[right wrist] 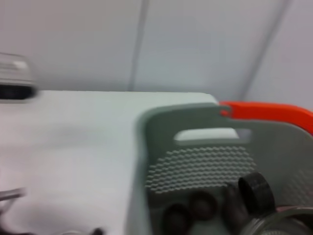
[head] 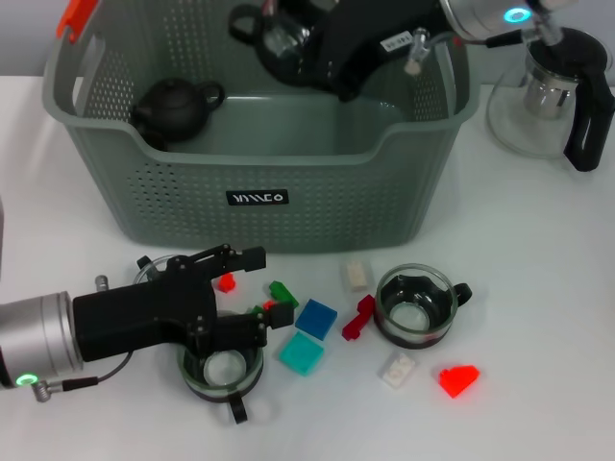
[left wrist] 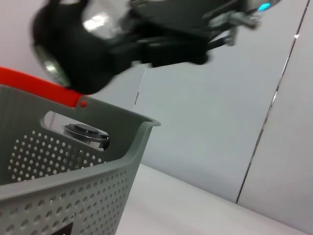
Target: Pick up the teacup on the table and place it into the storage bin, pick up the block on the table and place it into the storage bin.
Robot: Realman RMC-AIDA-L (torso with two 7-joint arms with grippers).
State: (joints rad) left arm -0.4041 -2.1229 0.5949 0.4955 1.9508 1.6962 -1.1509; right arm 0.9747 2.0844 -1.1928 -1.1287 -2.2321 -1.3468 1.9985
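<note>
The grey-green storage bin stands at the back middle of the table, with a black label on its front. Over its open top my right gripper is shut on a glass teacup with a black handle; the cup's rim shows in the right wrist view above the bin. My left gripper lies low at the front left, open, over a small red block and beside a green block. A second teacup sits under it, and a third teacup stands to the right.
A black teapot lies inside the bin at its left. Blue, teal, dark red, cream, white and bright red blocks lie scattered in front. A glass teapot stands at the back right.
</note>
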